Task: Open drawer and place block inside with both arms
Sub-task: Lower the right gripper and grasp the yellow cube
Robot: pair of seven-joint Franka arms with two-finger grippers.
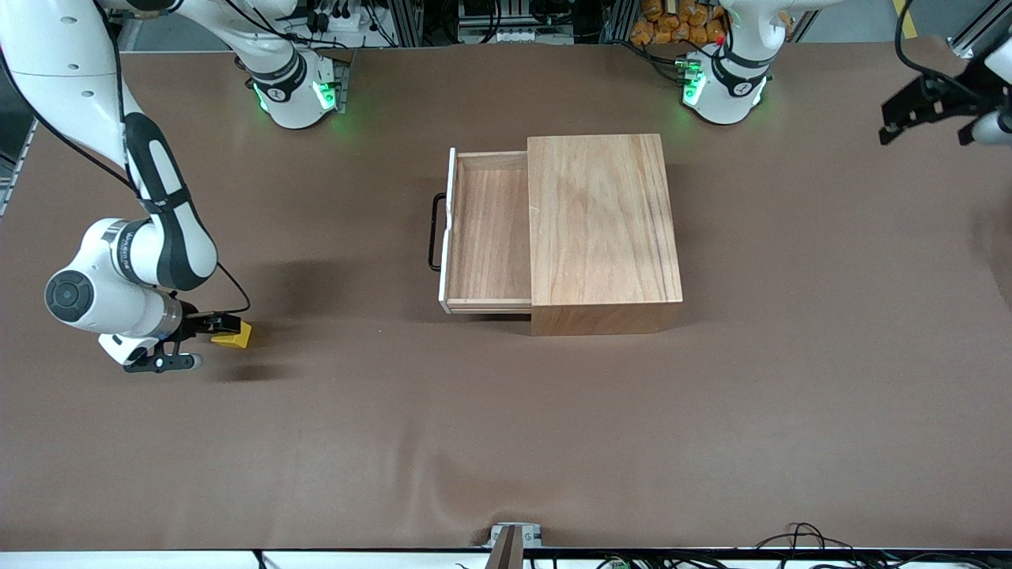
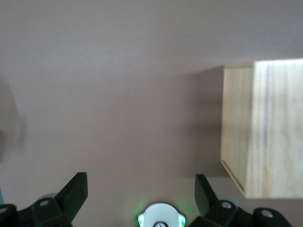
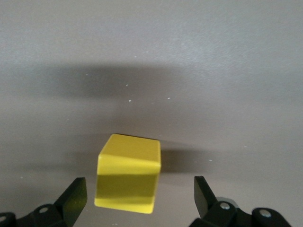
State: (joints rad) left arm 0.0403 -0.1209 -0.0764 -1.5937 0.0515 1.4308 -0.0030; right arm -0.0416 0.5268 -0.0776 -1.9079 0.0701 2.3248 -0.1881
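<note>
Straddling block [image 3: 128, 175], wide-open right pincer [image 3: 135, 196]

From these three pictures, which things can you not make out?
- Front view: the part of the drawer under the box is hidden.
- Front view: whether the block rests on the table; the right tool covers part of it.
- Left wrist view: the box is cut off by the picture's edge; the left tool is open over bare table.
</note>
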